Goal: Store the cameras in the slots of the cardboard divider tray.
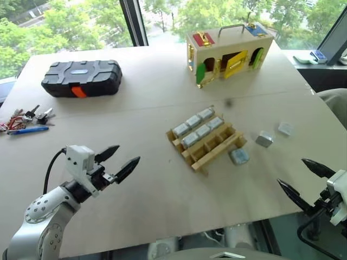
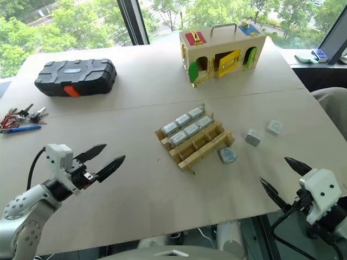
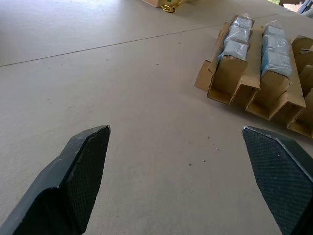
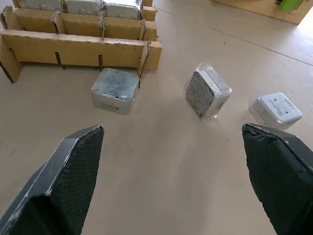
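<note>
- Nearest, the left gripper is seen over the near left part of the counter, its two black fingers spread wide with nothing between them.
- The right gripper is held at the near right edge of the counter, its fingers likewise parted wide and empty.
- Just beyond, near the middle of the counter, the cardboard divider tray is set at a slant; six cameras are seated in its two far rows, while the near row is left unfilled.
- One loose camera is laid flat on the counter, just beside the tray's near right corner.
- Two more loose cameras are found further right, well apart from the tray: one tipped on its edge, and a pale one laid flat beyond it.
- On the far left, a bunch of keys with a blue pen is placed near the counter's edge.
- Further back, a black ribbed case with an orange latch is seen.
- Farthest, a wooden box with coloured doors and a metal handle is stood by the window.
</note>
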